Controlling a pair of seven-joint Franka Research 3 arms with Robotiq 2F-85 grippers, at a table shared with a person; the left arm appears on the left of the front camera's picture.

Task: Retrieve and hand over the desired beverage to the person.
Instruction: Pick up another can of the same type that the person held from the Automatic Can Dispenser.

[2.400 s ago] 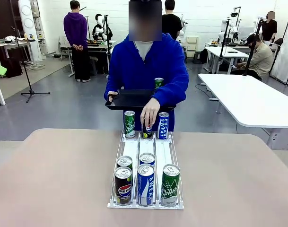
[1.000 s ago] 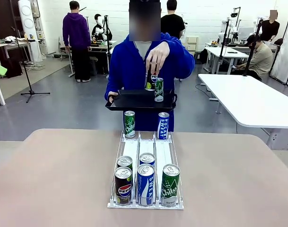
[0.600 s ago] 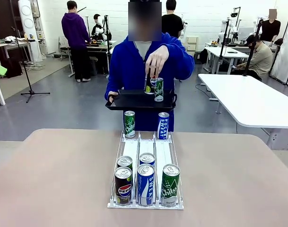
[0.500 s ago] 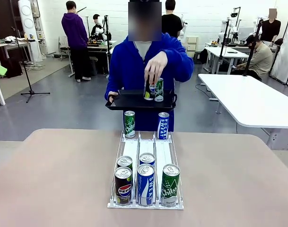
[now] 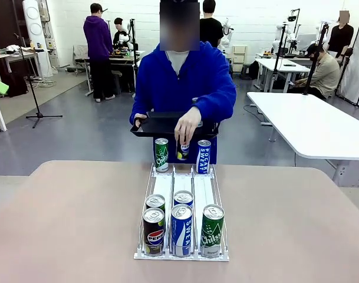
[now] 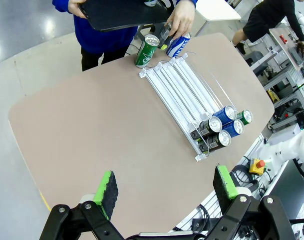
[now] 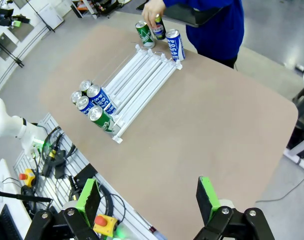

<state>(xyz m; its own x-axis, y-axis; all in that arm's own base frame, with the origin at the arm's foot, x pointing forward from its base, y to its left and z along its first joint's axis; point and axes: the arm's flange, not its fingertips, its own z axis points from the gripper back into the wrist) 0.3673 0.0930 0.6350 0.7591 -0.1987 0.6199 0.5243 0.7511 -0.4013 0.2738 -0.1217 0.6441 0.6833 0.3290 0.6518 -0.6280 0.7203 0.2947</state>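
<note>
Eight drink cans at one three-lane rack (image 5: 165,184), and one black tray (image 5: 155,125).
Five cans stand at the near end and three at the far end. By label there are three blue Pocari Sweat cans (image 5: 181,230), two green Chilsung cans (image 5: 212,231) and two dark Pepsi cans (image 5: 154,231), one of these under the person's hand (image 5: 187,125) at the far middle. The eighth can (image 5: 155,202), second in the left lane, hides its label.

The person's hand (image 5: 187,125) hides the top of the can (image 5: 183,152) it holds.
</note>
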